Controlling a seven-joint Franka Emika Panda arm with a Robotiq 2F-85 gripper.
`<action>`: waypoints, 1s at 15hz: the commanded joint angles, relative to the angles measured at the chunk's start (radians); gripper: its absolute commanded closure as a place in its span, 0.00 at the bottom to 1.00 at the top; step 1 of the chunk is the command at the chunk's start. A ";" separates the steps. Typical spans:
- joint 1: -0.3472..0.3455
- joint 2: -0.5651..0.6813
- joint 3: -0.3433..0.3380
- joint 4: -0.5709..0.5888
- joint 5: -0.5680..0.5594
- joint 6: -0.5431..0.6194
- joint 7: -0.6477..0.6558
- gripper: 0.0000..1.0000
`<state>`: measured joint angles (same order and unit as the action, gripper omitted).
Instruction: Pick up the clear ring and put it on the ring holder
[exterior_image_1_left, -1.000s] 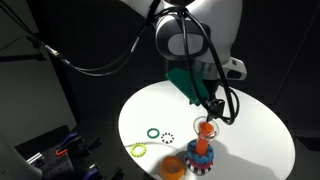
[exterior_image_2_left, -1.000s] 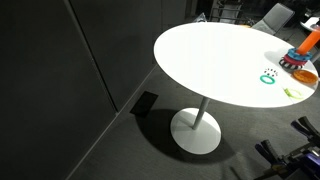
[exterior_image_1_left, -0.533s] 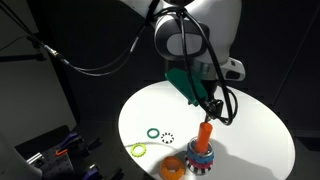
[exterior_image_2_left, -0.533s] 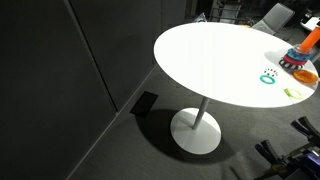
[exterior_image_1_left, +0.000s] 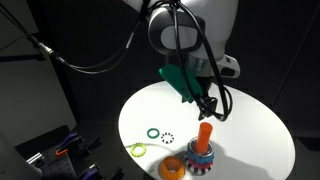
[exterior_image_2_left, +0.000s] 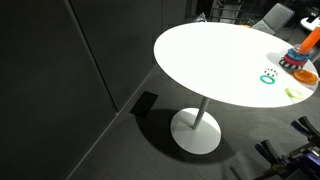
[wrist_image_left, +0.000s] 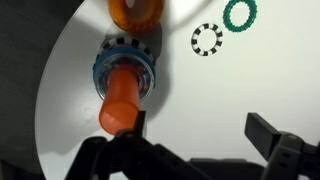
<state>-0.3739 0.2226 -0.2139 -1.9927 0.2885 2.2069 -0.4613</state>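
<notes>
Seemingly past the drop: gripper (exterior_image_1_left: 208, 108) hanging just above the ring holder (exterior_image_1_left: 202, 148), jaws spread wide in the wrist view and gripping nothing. No sign of the clear ring loose on the table (exterior_image_1_left: 250, 130); it is lying around the foot of the orange peg. Rise straight up, keeping the fingers (wrist_image_left: 265, 132) off the peg's tip, then look down the wrist view for a ring seated flat on the base before moving off to either side.
</notes>
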 joint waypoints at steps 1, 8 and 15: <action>0.009 -0.066 -0.011 -0.040 -0.069 -0.069 -0.005 0.00; 0.043 -0.165 -0.025 -0.108 -0.246 -0.148 0.070 0.00; 0.097 -0.296 -0.015 -0.227 -0.374 -0.137 0.221 0.00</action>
<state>-0.3041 0.0096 -0.2269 -2.1533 -0.0388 2.0727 -0.3101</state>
